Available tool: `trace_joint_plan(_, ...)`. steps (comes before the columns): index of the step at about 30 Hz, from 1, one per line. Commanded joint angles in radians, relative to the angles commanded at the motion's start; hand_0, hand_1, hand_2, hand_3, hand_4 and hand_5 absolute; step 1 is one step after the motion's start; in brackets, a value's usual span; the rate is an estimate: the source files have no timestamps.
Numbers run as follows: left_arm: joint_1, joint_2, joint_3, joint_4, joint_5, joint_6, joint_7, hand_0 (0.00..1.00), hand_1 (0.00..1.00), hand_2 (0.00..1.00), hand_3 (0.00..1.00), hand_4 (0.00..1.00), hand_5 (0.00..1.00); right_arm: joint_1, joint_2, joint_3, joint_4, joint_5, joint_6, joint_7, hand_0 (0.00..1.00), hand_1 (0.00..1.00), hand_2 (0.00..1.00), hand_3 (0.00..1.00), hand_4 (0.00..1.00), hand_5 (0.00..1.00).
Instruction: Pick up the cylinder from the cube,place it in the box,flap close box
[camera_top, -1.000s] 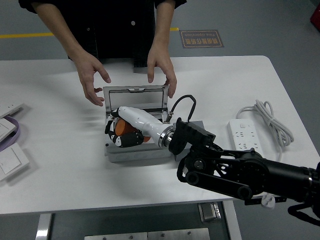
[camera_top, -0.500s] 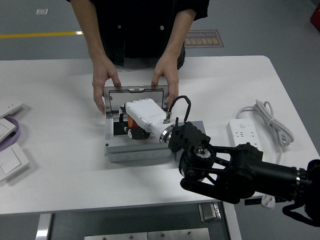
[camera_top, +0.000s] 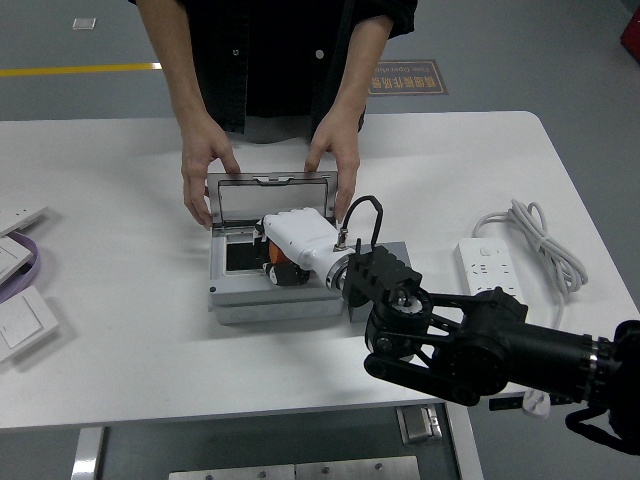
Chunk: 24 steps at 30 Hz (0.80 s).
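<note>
The grey box (camera_top: 262, 303) sits mid-table with its lid (camera_top: 270, 196) standing open at the back. My right hand (camera_top: 288, 262), white-backed with black fingers, reaches in from the lower right over the box's right half. Its fingers are curled around the orange cylinder (camera_top: 272, 260), which shows only as a small orange patch under the palm. A person at the far side holds the lid with the left hand (camera_top: 205, 165) and right hand (camera_top: 335, 155) at its two ends. The grey cube (camera_top: 398, 250) beside the box is mostly hidden by my wrist.
A white power strip (camera_top: 488, 270) with a coiled cable (camera_top: 540, 240) lies at the right. White switch plates (camera_top: 22, 322) and a purple strap (camera_top: 36, 262) lie at the left edge. My black forearm (camera_top: 470, 340) crosses the front right of the table.
My right hand has drawn back to the right inside the box, with the cylinder still in it. The person's hands came down and took hold of the lid's two ends.
</note>
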<state>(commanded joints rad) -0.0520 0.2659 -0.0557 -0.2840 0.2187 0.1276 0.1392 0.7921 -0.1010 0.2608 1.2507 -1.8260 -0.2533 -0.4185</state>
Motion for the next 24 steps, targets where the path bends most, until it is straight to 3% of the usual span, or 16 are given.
trace_joint_plan(1,0.000,0.000,0.000,0.000,0.000,0.000,0.000,0.596,0.593,0.577,0.626,0.694,0.251,0.000,0.000,0.000,0.002,-0.001,-0.001,0.001,0.795,0.671,0.655,0.667,0.436,0.222)
trace_joint_plan(2,0.000,-0.001,0.001,0.000,0.000,0.000,0.000,0.596,0.593,0.576,0.625,0.693,0.251,0.000,-0.001,0.001,0.004,-0.003,-0.002,0.002,0.875,0.735,0.716,0.736,0.661,0.300)
trace_joint_plan(7,-0.001,-0.001,0.003,-0.001,-0.003,0.000,-0.002,0.596,0.593,0.576,0.625,0.693,0.251,-0.001,-0.004,0.004,0.011,0.010,-0.016,0.014,0.875,0.735,0.716,0.736,0.661,0.300)
trace_joint_plan(8,-0.002,0.000,0.003,-0.001,-0.003,0.000,-0.002,0.596,0.593,0.576,0.626,0.693,0.249,-0.002,-0.005,0.005,0.011,0.017,-0.018,0.018,0.895,0.739,0.718,0.786,0.764,0.335)
trace_joint_plan(17,-0.004,0.000,0.012,-0.001,-0.010,0.000,-0.007,0.596,0.593,0.576,0.624,0.692,0.249,-0.013,-0.014,0.016,0.011,0.117,-0.048,0.063,0.895,0.738,0.715,0.788,0.778,0.347)
trace_joint_plan(24,-0.005,-0.004,0.023,-0.001,-0.025,0.000,-0.012,0.595,0.593,0.576,0.624,0.692,0.251,-0.050,-0.083,0.090,0.128,0.312,-0.101,0.159,0.890,0.730,0.704,0.784,0.811,0.360)
